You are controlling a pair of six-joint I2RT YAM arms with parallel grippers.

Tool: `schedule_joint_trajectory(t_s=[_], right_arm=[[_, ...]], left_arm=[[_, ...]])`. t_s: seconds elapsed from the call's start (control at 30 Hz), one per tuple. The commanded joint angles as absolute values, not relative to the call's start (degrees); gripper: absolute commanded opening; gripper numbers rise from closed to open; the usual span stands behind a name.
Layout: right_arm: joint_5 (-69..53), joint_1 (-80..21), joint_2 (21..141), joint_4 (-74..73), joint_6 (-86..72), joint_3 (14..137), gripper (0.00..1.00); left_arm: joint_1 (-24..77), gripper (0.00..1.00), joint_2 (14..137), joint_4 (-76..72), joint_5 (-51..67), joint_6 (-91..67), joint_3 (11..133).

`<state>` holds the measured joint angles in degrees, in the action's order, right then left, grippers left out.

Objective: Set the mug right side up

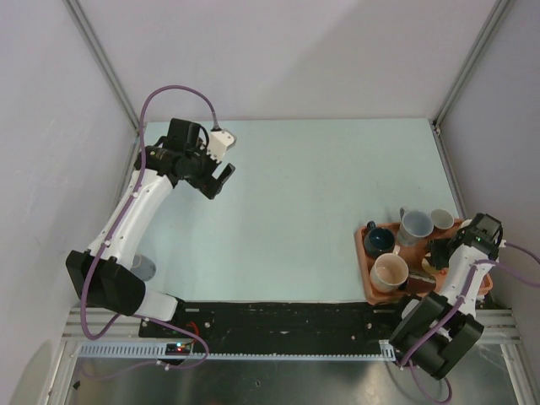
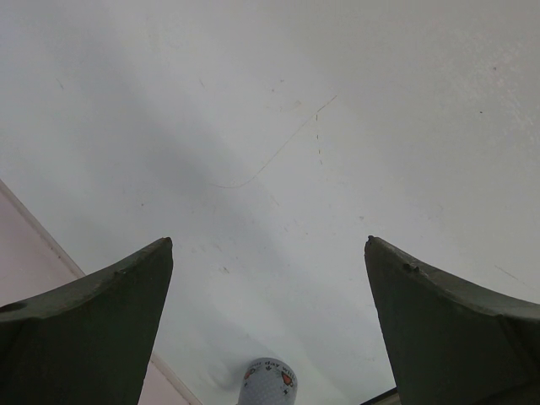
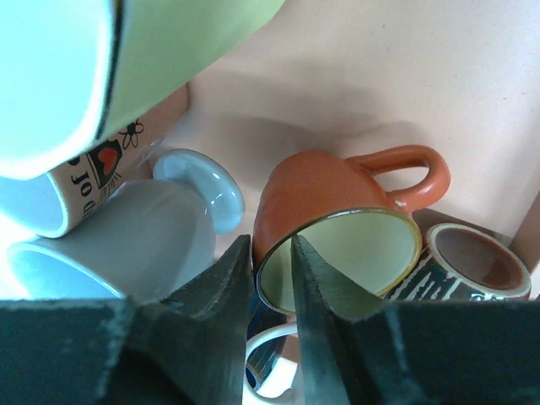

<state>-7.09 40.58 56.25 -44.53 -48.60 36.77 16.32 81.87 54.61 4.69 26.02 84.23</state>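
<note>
An orange mug with a pale green inside lies tilted in the right wrist view, mouth towards the camera and handle to the right. My right gripper is opening at its rim, one finger inside and one outside. In the top view this gripper hangs over the right end of the orange tray, and the arm hides the mug. My left gripper is open and empty, held high over the table's far left corner; its wrist view shows bare table and a grey printed mug between the fingers.
The tray holds a dark blue mug, a grey-blue mug, a cream mug and a beige mug. A brown striped mug sits beside the orange one. A grey printed mug stands near the left arm's base.
</note>
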Motion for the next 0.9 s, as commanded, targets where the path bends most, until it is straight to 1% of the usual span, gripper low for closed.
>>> schedule_joint_trajectory(t_s=[0.0, 0.1, 0.2, 0.37, 0.63, 0.77, 0.87], right_arm=[[-4.69, 38.69, 56.9, -42.15, -50.12, 38.78, 0.32], [-3.68, 37.09, 57.11, -41.81, -49.26, 40.64, 0.37], [-2.81, 36.26, 57.59, -43.26, -48.15, 42.94, 0.4], [-2.18, 35.3, 56.18, -44.02, -47.03, 44.0, 0.47], [-0.53, 33.54, 54.68, -47.12, -44.57, 46.31, 0.48], [3.27, 29.35, 52.26, -51.95, -40.01, 51.01, 0.49], [3.66, 25.56, 51.62, -57.31, -35.97, 53.42, 0.52]], left_arm=[[16.0, 0.98, 80.95, 54.49, 5.14, 26.93, 86.05], [16.01, 0.98, 81.03, 54.52, 4.89, 26.83, 86.19], [16.01, 0.98, 81.07, 54.52, 4.62, 26.74, 86.28], [16.02, 0.98, 80.87, 54.51, 4.2, 27.07, 85.86], [15.95, 0.98, 80.9, 54.53, 4.36, 27.42, 85.59], [15.91, 0.98, 81.18, 54.6, 4.54, 27.37, 85.7], [15.92, 0.98, 81.75, 54.89, 4.4, 27.22, 86.38]])
